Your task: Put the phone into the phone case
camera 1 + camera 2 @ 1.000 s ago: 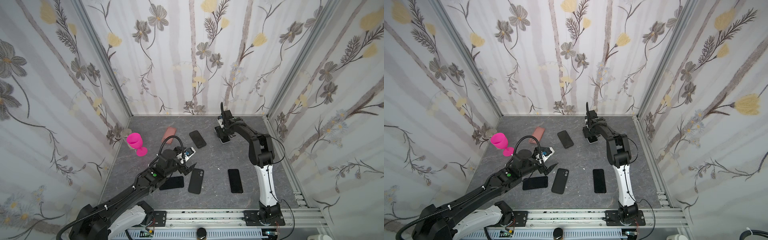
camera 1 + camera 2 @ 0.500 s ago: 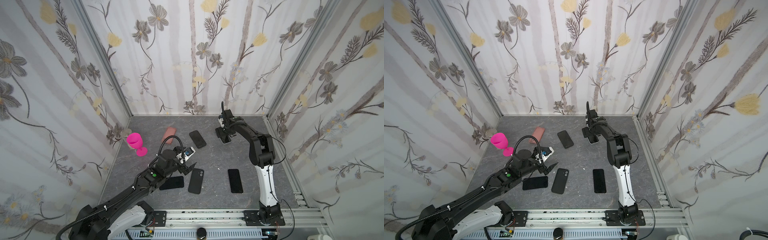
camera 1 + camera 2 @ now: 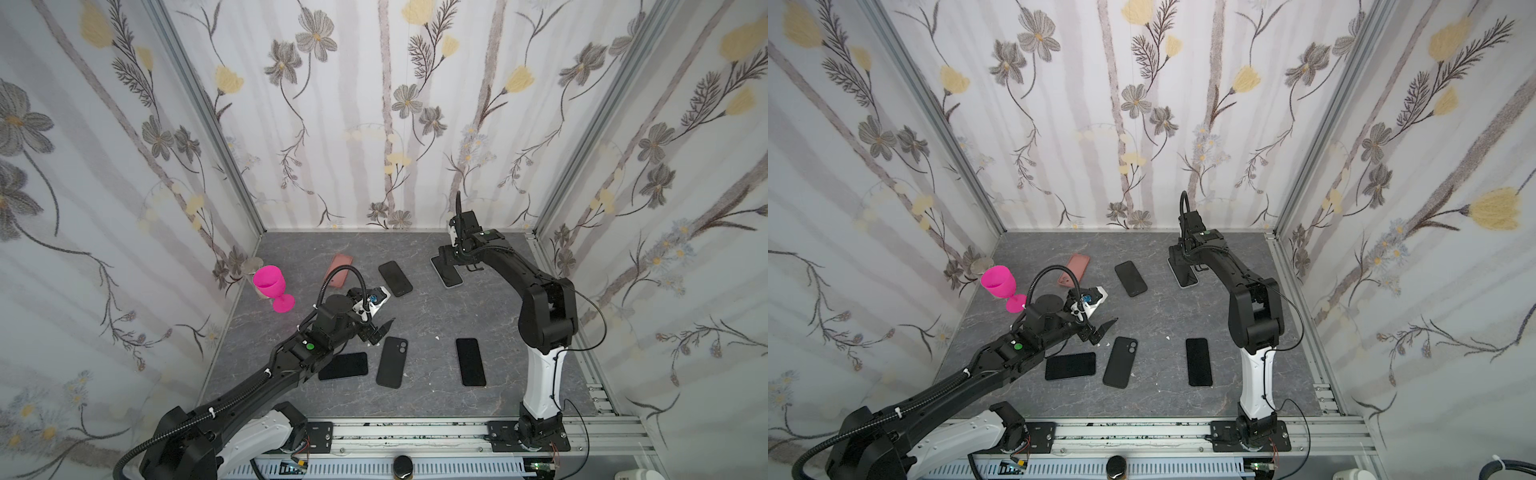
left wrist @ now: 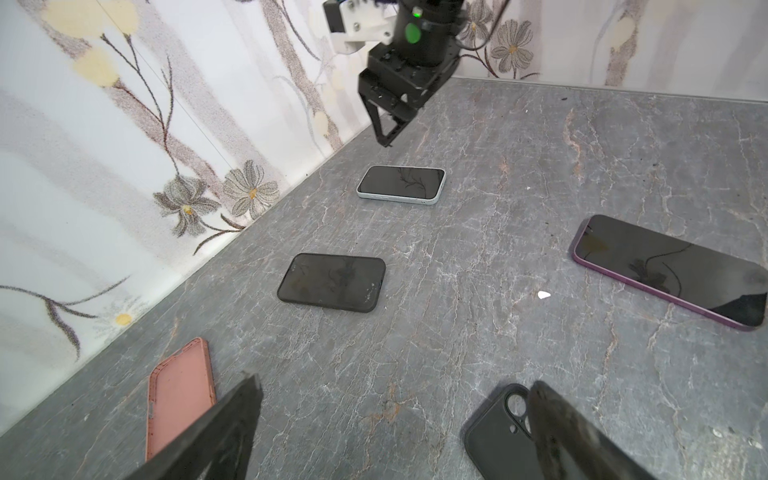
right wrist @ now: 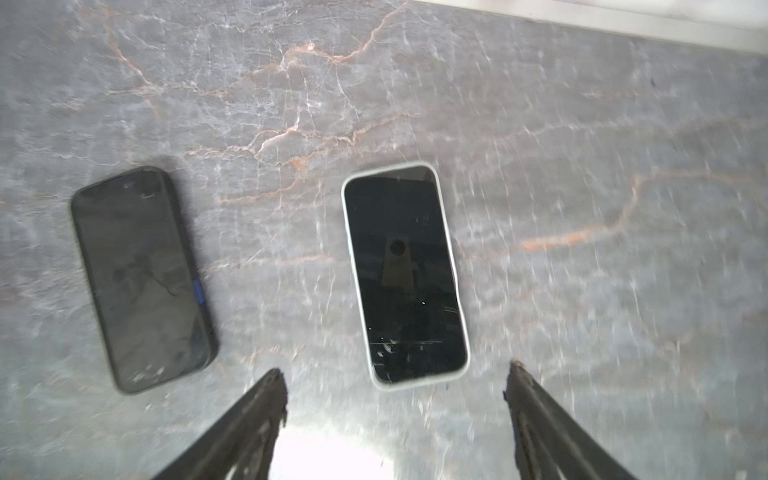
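White-edged phone (image 5: 405, 274) lies clear
Bare surface (image 5: 582, 166) round its edges; right pincer (image 5: 397, 372) above, left pincer (image 4: 395, 381) well apart, both wide, empty.

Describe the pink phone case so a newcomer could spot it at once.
Find the grey table's far left side, where the magenta goblet stands. Just right of the goblet, the phone case lies flat. It alone is salmon pink; the nearest phone is black.

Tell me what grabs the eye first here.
The bright pink plastic goblet stands out at the left edge of the grey marbled table, near a salmon-pink phone case. At the back right, the open right pincer hovers over a white-rimmed dark-screened phone.
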`<control>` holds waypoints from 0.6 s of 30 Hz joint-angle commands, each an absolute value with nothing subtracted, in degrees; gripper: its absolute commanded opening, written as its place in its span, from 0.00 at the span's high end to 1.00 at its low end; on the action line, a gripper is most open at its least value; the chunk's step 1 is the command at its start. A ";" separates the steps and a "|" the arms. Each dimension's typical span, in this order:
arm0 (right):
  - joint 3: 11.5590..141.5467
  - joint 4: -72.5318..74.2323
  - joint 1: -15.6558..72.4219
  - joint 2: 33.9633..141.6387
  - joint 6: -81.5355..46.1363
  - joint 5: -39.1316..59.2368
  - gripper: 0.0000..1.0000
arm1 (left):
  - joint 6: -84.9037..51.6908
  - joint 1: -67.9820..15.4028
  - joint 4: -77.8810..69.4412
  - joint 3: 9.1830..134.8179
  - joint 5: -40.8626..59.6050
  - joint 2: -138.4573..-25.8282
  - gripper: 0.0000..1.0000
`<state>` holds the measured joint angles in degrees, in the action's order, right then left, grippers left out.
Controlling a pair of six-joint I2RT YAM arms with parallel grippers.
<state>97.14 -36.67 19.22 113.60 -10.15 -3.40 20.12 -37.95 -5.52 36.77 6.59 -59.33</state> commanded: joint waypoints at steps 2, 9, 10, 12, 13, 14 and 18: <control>81.48 -30.76 21.38 101.01 -18.47 -4.13 0.21 | 16.10 -38.91 -0.72 40.49 4.44 -60.72 0.04; 57.22 -29.75 30.61 80.47 -30.00 -10.30 0.20 | 11.10 -40.16 3.11 41.93 4.94 -60.17 0.06; 54.74 -30.15 32.17 78.40 -31.93 -10.77 0.19 | 10.44 -40.42 3.08 41.95 5.27 -60.04 0.06; 49.48 -31.12 35.87 74.07 -36.70 -11.92 0.18 | 8.78 -40.85 3.22 42.01 5.89 -59.64 0.06; 47.71 -31.84 37.36 72.26 -38.68 -12.53 0.18 | 8.19 -41.11 3.23 42.01 6.24 -59.38 0.06; 45.75 -32.87 38.99 70.33 -40.96 -13.25 0.18 | 7.40 -41.46 3.32 42.00 6.57 -59.10 0.06; 39.25 -37.37 44.83 64.74 -49.66 -15.91 0.15 | 4.90 -42.51 4.78 42.01 6.28 -57.89 0.07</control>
